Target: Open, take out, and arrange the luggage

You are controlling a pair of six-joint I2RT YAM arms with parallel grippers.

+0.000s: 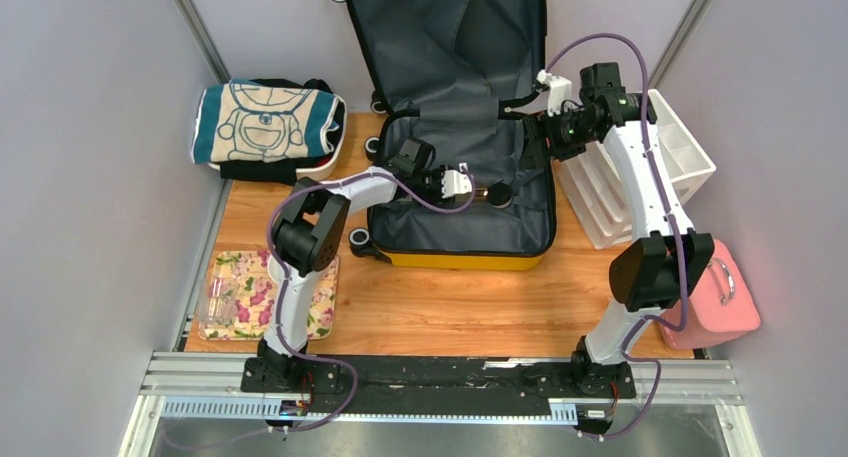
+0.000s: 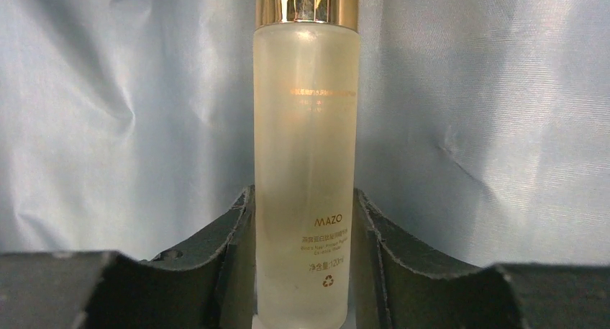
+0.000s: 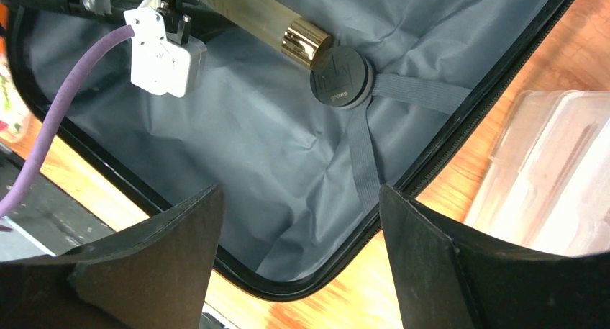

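The yellow luggage (image 1: 460, 260) lies open on the wooden table, its lid (image 1: 450, 37) leaning back and its dark grey lining showing. My left gripper (image 1: 470, 189) reaches into the lower half and is shut on a frosted bottle (image 2: 306, 163) with a gold cap. In the right wrist view the bottle (image 3: 266, 19) lies beside the black strap buckle (image 3: 341, 77). My right gripper (image 1: 535, 127) is open and empty; it hovers over the luggage's right rim (image 3: 431, 149), its fingers (image 3: 165, 257) wide apart.
A white slatted rack (image 1: 680, 167) stands right of the luggage. A small pink case (image 1: 720, 297) sits at the near right. A blue and cream cartoon towel (image 1: 265, 127) lies at the back left. A floral tray (image 1: 235, 297) holds a clear item near my left arm.
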